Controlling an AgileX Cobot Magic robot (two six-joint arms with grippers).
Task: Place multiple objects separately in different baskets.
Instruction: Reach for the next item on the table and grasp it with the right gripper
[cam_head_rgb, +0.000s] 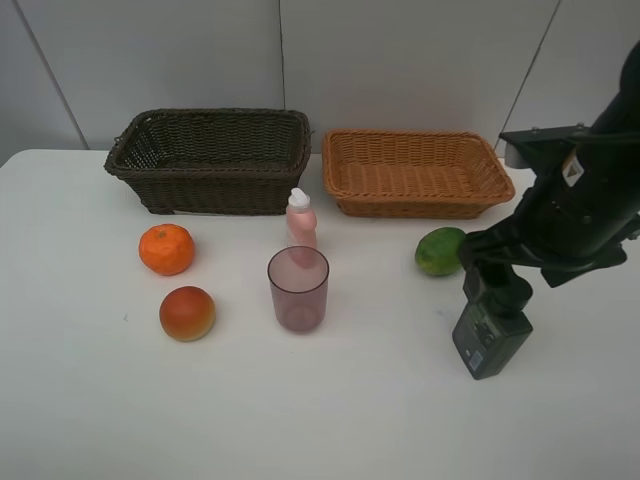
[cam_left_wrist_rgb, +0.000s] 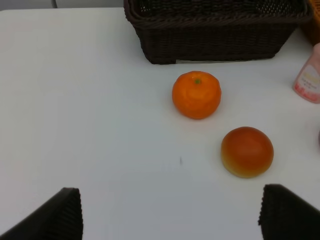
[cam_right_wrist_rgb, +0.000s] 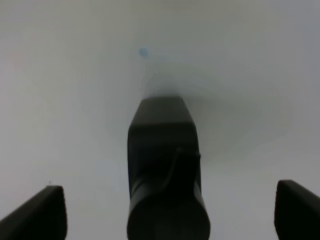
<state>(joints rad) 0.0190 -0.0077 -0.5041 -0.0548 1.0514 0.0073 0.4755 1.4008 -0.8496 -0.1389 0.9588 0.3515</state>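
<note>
The dark grey-green pump bottle (cam_head_rgb: 490, 338) stands on the white table at the right. My right gripper (cam_right_wrist_rgb: 170, 215) hangs over its top, jaws open and well clear of the bottle (cam_right_wrist_rgb: 166, 175) on both sides. The green fruit (cam_head_rgb: 440, 251) lies just left of that arm. A translucent purple cup (cam_head_rgb: 298, 289) stands mid-table with the pink white-capped bottle (cam_head_rgb: 301, 222) right behind it. The tangerine (cam_head_rgb: 166, 249) and the red-orange fruit (cam_head_rgb: 187, 313) lie at the left. My left gripper (cam_left_wrist_rgb: 172, 220) is open and empty, short of both fruits (cam_left_wrist_rgb: 196, 94) (cam_left_wrist_rgb: 247, 151); the high view does not show it.
The dark brown basket (cam_head_rgb: 210, 160) and the light tan basket (cam_head_rgb: 415, 172) stand side by side at the back, both empty. My right arm (cam_head_rgb: 575, 215) reaches in from the right edge over the table. A grey wall rises behind the baskets.
</note>
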